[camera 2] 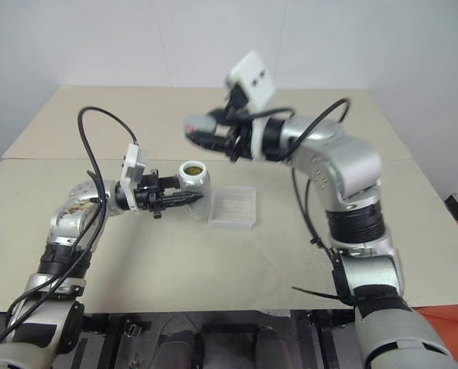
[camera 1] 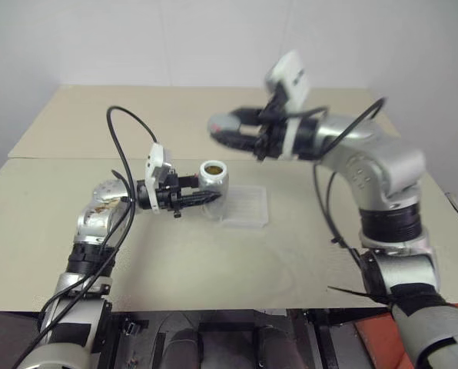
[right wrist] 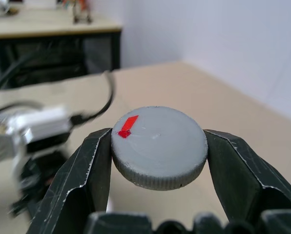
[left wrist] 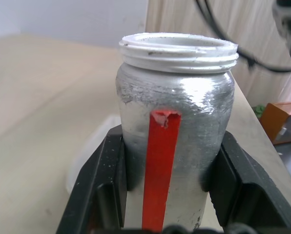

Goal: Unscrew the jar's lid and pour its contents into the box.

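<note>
The jar (camera 1: 214,177), a silvery cylinder with a red strip down its side (left wrist: 160,170), stands upright on the table with its white threaded mouth uncovered and yellowish contents showing inside. My left gripper (camera 1: 206,197) is shut on the jar's body from the left. The lid (right wrist: 159,146), a round grey cap with a small red mark, is held above and slightly right of the jar. My right gripper (camera 1: 223,129) is shut on the lid. The box (camera 1: 246,206), a shallow clear tray, lies on the table just right of the jar.
A second beige table (camera 1: 175,115) adjoins the near one along a seam behind the jar. Black cables (camera 1: 121,146) loop over both arms. An orange object (camera 1: 371,338) sits below the table's front right edge.
</note>
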`<state>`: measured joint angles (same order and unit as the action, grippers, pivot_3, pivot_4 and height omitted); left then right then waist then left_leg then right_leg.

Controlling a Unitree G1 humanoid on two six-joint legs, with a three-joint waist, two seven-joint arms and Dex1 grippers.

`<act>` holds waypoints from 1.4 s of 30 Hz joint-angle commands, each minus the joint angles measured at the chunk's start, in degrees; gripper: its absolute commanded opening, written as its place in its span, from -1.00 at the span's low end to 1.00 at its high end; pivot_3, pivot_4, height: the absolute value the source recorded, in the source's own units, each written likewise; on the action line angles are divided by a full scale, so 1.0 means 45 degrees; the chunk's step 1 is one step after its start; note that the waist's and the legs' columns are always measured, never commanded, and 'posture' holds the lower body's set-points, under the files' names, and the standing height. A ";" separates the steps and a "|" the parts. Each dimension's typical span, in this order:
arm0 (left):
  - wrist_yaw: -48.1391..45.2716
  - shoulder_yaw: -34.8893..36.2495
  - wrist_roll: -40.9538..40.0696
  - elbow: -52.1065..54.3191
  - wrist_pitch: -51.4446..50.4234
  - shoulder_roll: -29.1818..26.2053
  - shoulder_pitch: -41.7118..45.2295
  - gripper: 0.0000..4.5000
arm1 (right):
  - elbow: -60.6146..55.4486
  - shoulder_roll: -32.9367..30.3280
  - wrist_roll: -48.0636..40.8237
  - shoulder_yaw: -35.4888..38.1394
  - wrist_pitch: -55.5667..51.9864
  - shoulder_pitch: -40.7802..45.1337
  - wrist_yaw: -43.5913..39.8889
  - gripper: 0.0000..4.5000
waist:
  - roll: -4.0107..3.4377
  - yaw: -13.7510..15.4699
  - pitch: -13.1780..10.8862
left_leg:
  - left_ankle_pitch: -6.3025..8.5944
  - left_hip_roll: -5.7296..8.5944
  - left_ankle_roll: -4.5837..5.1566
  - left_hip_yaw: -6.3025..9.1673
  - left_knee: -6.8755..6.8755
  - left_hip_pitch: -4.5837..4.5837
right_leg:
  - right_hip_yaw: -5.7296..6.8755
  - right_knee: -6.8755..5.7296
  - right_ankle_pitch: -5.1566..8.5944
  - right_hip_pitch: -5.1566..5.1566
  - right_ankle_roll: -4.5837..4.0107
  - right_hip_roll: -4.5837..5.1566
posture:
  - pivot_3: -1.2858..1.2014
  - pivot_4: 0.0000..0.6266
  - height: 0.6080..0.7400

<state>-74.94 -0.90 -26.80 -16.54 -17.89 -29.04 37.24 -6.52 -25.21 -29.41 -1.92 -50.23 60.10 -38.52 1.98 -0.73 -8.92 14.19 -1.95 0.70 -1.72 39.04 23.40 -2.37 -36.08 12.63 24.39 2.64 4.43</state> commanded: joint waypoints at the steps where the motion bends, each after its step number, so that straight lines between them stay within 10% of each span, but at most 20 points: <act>1: -0.0053 0.0136 -0.0072 0.0412 0.0044 -0.0102 0.0322 -0.17 | -0.0134 -0.0327 0.0150 0.0481 0.0383 -0.0135 0.0135 0.25 | 0.0000 -0.0019 0.0000 | 0.0000 0.0002 0.0000 -0.0003 0.0001 -0.0002 | -0.0003 0.0002 0.0000 0.0000 0.0000 0.0001 | 0.03 -0.52 1.00; 21: 0.0748 0.0878 -0.0226 0.0594 0.0198 -0.0224 0.0667 -0.17 | -0.0082 -0.0887 0.3335 0.1036 0.1580 -0.7740 0.3446 0.25 | 0.0000 -0.0205 -0.0001 | 0.0000 0.0003 0.0000 -0.0010 -0.0004 -0.0025 | -0.0032 0.0014 0.0000 -0.0001 0.0001 -0.0007 | 0.03 -0.52 1.00; 25: 0.0695 0.0788 -0.0173 0.0556 0.0247 -0.0170 0.0760 -0.17 | -0.0451 -0.1234 0.3358 0.0906 0.1372 -0.7778 0.2972 0.97 | 0.0001 -0.0131 -0.0001 | 0.0000 0.0006 0.0000 -0.0008 -0.0005 -0.0011 | -0.0028 0.0031 0.0000 -0.0003 0.0003 -0.0002 | 0.03 -0.52 1.00; 29: 0.0974 0.0466 0.0522 0.0436 0.0913 -0.0153 0.1002 -0.17 | -0.1864 -0.2614 0.2586 0.1250 0.0860 -0.7761 0.1441 0.99 | -0.0011 0.0044 -0.0010 | 0.0000 0.0010 0.0000 -0.0008 -0.0002 -0.0002 | -0.0021 0.0035 0.0000 0.0000 0.0003 0.0002 | 0.03 -0.52 1.00; 35: 0.2829 -0.0963 0.4093 -0.1557 0.5720 0.0397 0.2031 -0.17 | -0.2909 -0.4109 0.0308 0.2250 -0.0460 -0.7312 -0.0678 0.99 | -0.0007 0.0156 -0.0011 | 0.0000 0.0011 0.0000 -0.0004 0.0001 -0.0030 | -0.0013 0.0046 -0.0002 -0.0038 0.0000 -0.0003 | 0.03 -0.52 1.00; 42: 1.4184 -0.5013 1.4713 -0.6238 1.4516 -0.0015 0.7062 -0.17 | -0.3319 -0.5417 -0.0542 0.2357 -0.0444 -0.7150 -0.2000 0.99 | 0.0030 0.0359 -0.0034 | 0.0002 0.0026 0.0003 0.0001 0.0017 0.0023 | -0.0013 0.0083 -0.0022 -0.0020 0.0025 0.0004 | 0.03 -0.52 1.00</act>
<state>-22.91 -18.95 27.70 -44.22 39.90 -27.44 65.24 -19.74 -48.26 -30.81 6.72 -52.64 26.67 -46.50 2.12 0.88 -9.08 14.21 -1.81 0.73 -1.71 39.11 23.55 -2.43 -35.69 12.51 24.33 2.78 4.47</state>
